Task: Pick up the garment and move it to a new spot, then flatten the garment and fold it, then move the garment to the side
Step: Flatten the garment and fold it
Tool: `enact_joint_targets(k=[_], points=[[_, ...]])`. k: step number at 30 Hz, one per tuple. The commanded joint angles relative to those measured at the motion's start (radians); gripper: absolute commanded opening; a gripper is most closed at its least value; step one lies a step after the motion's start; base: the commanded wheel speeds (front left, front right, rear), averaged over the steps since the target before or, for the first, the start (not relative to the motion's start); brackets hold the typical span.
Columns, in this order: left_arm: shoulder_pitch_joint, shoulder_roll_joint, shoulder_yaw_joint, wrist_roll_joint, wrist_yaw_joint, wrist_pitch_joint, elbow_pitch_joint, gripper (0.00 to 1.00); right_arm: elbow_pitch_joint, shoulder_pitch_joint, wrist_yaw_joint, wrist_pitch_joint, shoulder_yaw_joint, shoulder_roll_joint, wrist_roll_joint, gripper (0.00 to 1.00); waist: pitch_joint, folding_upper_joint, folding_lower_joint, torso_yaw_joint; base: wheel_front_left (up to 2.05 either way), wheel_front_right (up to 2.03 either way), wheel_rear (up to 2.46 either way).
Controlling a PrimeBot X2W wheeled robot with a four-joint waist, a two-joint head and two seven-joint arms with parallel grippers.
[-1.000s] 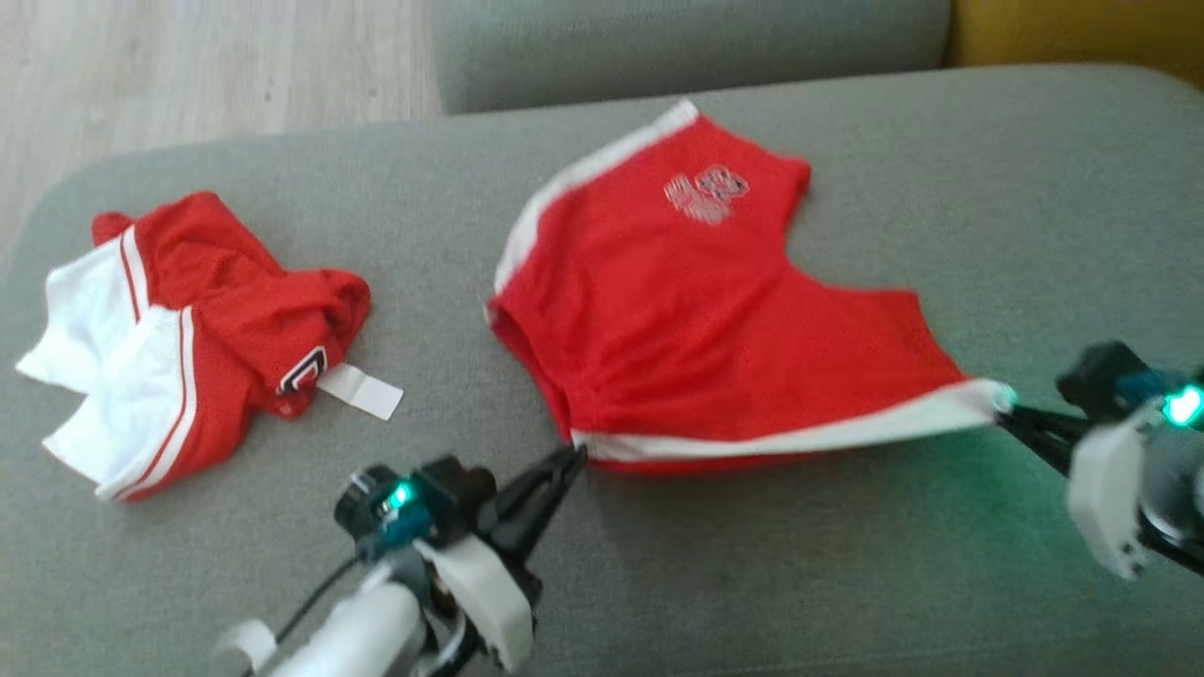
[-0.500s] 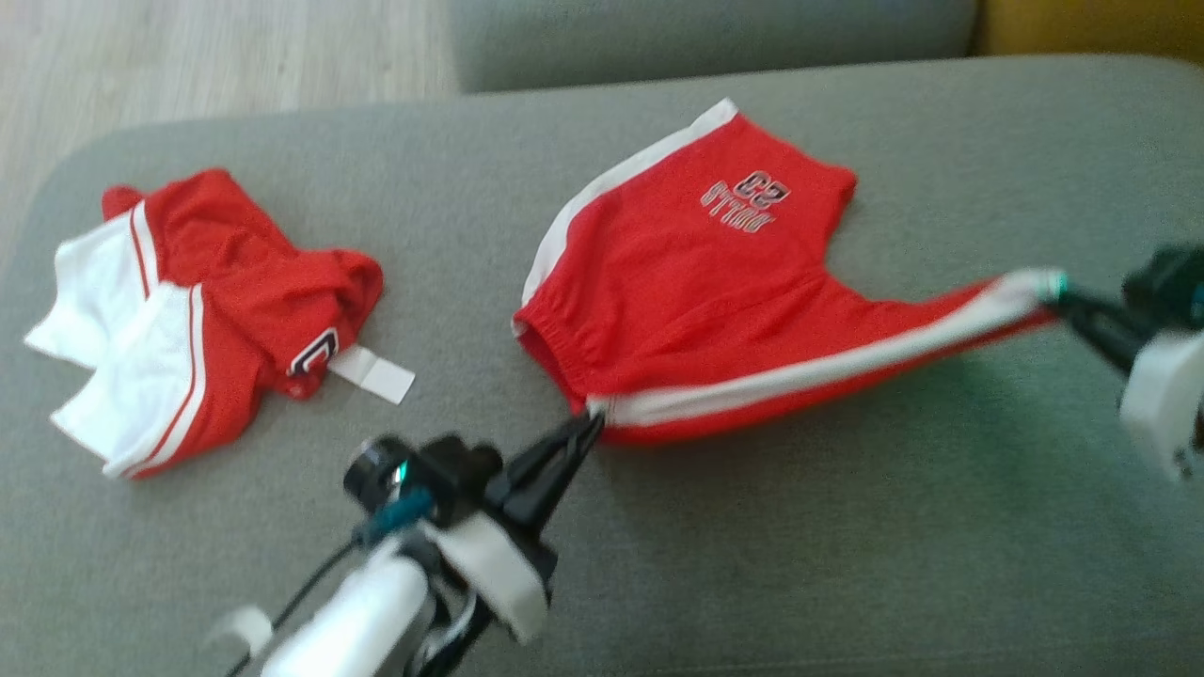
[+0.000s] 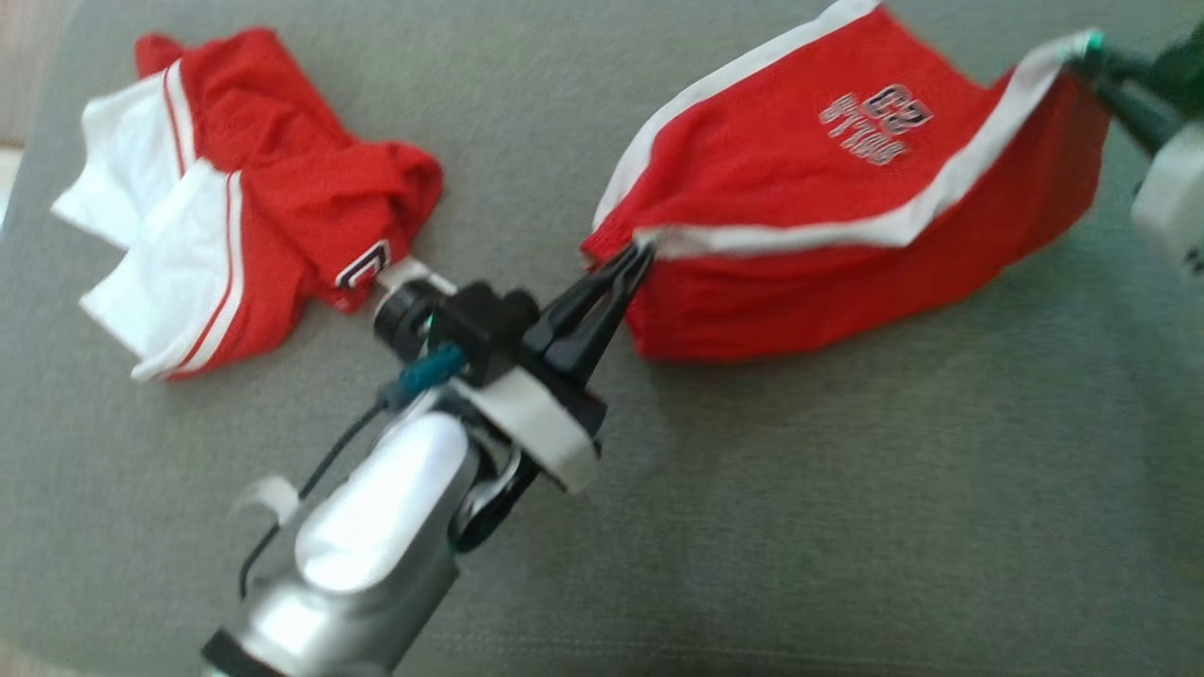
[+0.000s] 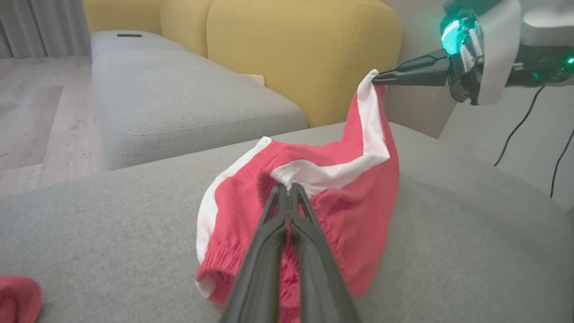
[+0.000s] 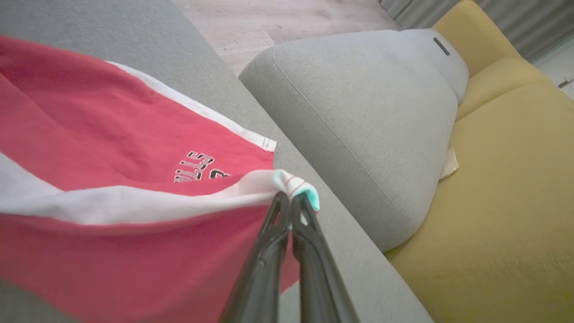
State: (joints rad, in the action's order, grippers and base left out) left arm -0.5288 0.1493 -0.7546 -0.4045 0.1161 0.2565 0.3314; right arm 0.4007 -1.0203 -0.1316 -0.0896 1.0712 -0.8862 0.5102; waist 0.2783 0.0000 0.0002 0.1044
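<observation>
Clamping my closed left gripper (image 3: 638,256) on the near waistband corner, I hold one white-striped edge of the red shorts (image 3: 781,169) taut above the grey cushion (image 3: 847,489) for folding, my closed right gripper (image 3: 1082,52) pinching its far hem corner.

Red sports shorts (image 3: 809,160) w/ white side stripes, gathered elastic waistband, small black/white lettering + number print on one leg. Held up by one white stripe: waistband end pinched in L gripper (image 3: 640,252), hem end in R gripper (image 3: 1082,52), both clamped tight on the fabric. Stripe runs taut-ish btwn the two; in left wrist view the hem end sits higher. Red fabric hangs from that stripe down to the grey sofa cushion (image 3: 847,517). Far side, w/ print and second stripe, lies on the cushion beyond. Waistband puckered near L grip; lower edge blurred.
</observation>
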Motion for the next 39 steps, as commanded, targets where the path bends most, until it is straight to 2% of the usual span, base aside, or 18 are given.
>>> enact_joint_targets(k=[1,15,30,31,32,33,39], points=[[-0.065,-0.002,0.049,0.012,0.005,0.005,-0.018,0.00,0.016,-0.040,0.001,-0.001,0.004,-0.011,-0.007,0.00,0.056,0.0000,-0.0002,0.050,0.00,0.00,0.00],[-0.186,-0.076,0.125,0.049,0.003,0.005,0.049,0.00,0.280,-0.305,0.001,0.021,0.145,0.070,0.005,0.00,0.178,0.0000,-0.0002,0.123,0.00,0.00,0.00],[-0.218,-0.097,0.150,0.058,0.009,0.005,0.092,0.00,0.424,-0.389,0.001,0.097,0.197,0.137,0.003,0.00,0.233,0.0000,-0.0002,0.140,0.00,0.00,0.00],[-0.221,-0.098,0.149,0.057,0.009,0.005,0.098,0.09,0.429,-0.393,0.001,0.110,0.199,0.142,0.000,0.54,0.235,0.0000,-0.0002,0.139,0.00,0.00,0.00],[-0.224,-0.098,0.149,0.058,0.009,0.005,0.104,0.56,0.435,-0.393,0.001,0.117,0.200,0.148,0.006,1.00,0.236,0.0000,-0.0002,0.138,0.00,0.00,0.00],[-0.228,-0.098,0.149,0.060,0.009,0.005,0.109,0.98,0.442,-0.393,0.001,0.123,0.201,0.154,0.010,1.00,0.237,0.0000,-0.0002,0.137,0.00,0.00,0.00],[-0.226,-0.099,0.160,0.061,0.003,0.005,0.139,1.00,0.491,-0.372,0.001,0.155,0.205,0.181,0.027,1.00,0.214,0.0000,-0.0002,0.116,0.00,0.00,0.00]])
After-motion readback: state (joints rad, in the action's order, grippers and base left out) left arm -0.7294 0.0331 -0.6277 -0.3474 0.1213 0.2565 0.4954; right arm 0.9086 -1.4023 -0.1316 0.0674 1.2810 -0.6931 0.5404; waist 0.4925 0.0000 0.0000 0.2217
